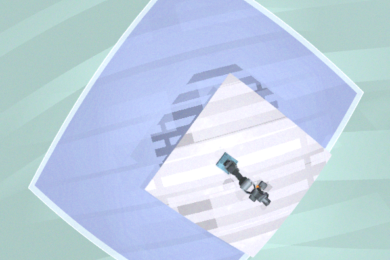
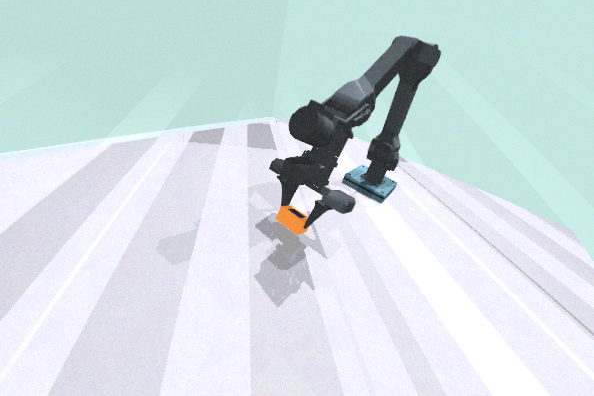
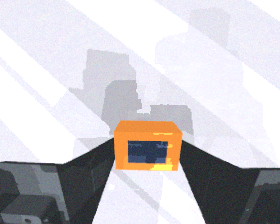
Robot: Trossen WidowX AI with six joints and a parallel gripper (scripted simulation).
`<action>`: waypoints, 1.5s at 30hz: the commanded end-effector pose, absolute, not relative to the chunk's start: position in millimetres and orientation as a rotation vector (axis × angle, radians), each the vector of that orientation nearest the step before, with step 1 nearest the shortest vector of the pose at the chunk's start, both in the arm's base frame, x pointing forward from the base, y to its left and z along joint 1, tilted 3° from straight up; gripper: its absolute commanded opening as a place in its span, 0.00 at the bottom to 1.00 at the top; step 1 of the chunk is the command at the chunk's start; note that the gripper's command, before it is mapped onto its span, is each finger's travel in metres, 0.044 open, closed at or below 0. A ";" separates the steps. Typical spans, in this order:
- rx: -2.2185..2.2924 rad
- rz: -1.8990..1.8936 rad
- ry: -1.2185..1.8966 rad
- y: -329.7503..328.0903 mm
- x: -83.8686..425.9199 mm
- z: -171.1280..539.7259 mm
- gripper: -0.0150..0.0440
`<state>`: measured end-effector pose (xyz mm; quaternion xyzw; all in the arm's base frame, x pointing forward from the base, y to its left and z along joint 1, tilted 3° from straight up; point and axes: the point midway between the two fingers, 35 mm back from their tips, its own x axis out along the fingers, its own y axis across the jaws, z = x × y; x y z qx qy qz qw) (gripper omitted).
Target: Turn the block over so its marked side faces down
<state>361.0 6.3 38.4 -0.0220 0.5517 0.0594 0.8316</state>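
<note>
The orange block [image 1: 257, 186] [image 2: 289, 222] [image 3: 147, 127] is held between the two black fingers of my gripper [image 2: 296, 217] [image 3: 146, 141], which is shut on it. The block hangs a little above the pale table [image 1: 230, 98] [image 2: 150, 300] [image 3: 36, 35], with shadows beneath it in the exterior view. Its dark rectangular mark [image 2: 297, 212] [image 3: 147, 152] is on the side facing up toward the palm and the wrist camera. The block looks slightly tilted in the exterior view. In the top view the arm covers most of it.
The arm's teal base plate [image 1: 221, 160] [image 2: 356, 181] stands on the table behind the gripper, with the arm arching over from it. The table's corner and edges show in the top view, with a blue floor area [image 1: 148, 65] beyond. Striped shadows cross the table.
</note>
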 end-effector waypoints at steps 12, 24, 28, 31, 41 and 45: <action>-0.032 0.130 1.002 7.0 354.5 37.4 0.25; -0.017 0.126 0.833 6.7 368.6 13.3 0.25; -0.012 0.126 0.775 6.6 370.1 7.9 0.25; -0.009 0.125 0.733 6.6 370.2 4.9 0.25; 0.002 0.124 0.591 6.3 364.5 1.0 0.25; 0.004 0.126 0.535 6.8 359.9 2.3 0.25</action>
